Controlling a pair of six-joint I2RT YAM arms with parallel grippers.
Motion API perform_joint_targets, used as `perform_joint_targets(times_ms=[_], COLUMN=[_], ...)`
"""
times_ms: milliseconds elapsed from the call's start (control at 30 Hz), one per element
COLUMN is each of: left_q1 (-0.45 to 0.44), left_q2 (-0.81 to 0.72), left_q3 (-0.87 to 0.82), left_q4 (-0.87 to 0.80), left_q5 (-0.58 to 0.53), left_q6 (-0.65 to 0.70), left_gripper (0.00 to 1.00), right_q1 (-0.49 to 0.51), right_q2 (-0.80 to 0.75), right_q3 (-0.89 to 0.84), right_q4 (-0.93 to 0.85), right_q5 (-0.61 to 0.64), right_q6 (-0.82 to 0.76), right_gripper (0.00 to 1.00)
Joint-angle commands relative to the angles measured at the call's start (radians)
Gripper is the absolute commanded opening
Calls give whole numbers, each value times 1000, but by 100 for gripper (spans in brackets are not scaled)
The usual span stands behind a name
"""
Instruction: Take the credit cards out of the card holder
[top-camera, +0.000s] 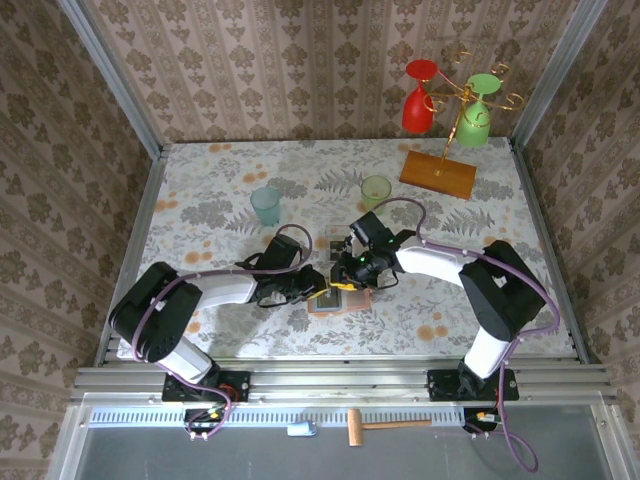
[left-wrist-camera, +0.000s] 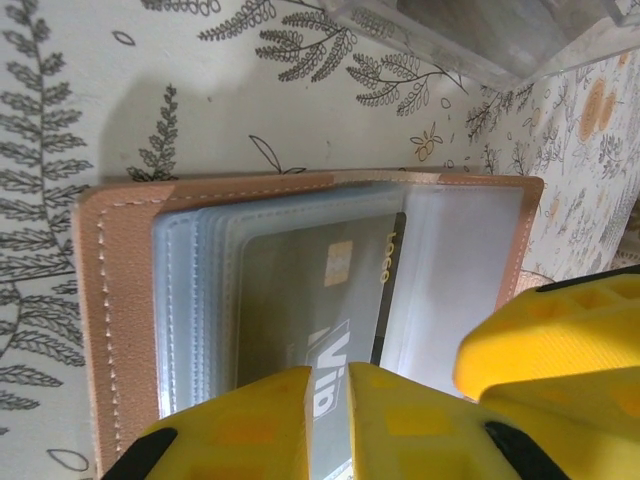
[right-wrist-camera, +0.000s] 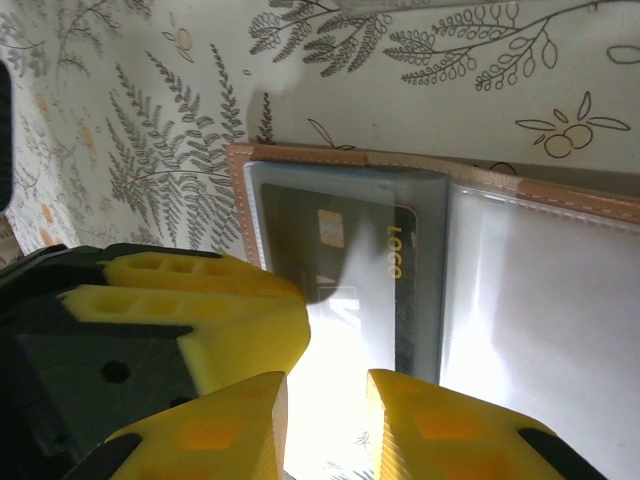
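Your left gripper (left-wrist-camera: 333, 390) is hovering with its jaws nearly together, only a sliver showing between them. It is sitting right over the card in the clear sleeves, and you cannot tell whether it is pinching a sleeve, pinching the card, or just resting above them. Your right gripper (right-wrist-camera: 325, 410) is standing a little wider, with nothing clamped between its fingers, poised over the same card from the other side.

The card holder (left-wrist-camera: 120, 330) is lying open and flat on the table (left-wrist-camera: 60, 110), inside facing up, between the two grippers near the front middle. The credit card (left-wrist-camera: 300, 290), dark with a chip and pale lettering, is sitting deep in the top sleeve. Judging by the dark card in the clear box behind the holder, you are looking at a task already under way, with this card left to remove.

The open holder's long axis is running side to side across both wrist views, its fold pointing toward the fingers. The card's long axis appears to be lying along that fold, lettering running the same way.
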Motion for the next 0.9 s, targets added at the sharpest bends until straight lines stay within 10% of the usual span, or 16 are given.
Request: perform_joint_targets(times_ms=[0,867], left_q1=[-6,-4], left_q2=[6,2], left_q3=[16,17], left_q4=[-29,-51], left_q5=[-15,-21], left_q6=[10,16], left_gripper=[17,17], right_q1=[5,5], right_q2=[25,84], right_q3=[19,4], right_q4=[27,29], right_q5=[-42,-41], right_q6=[5,-3], right_gripper=[27,28])
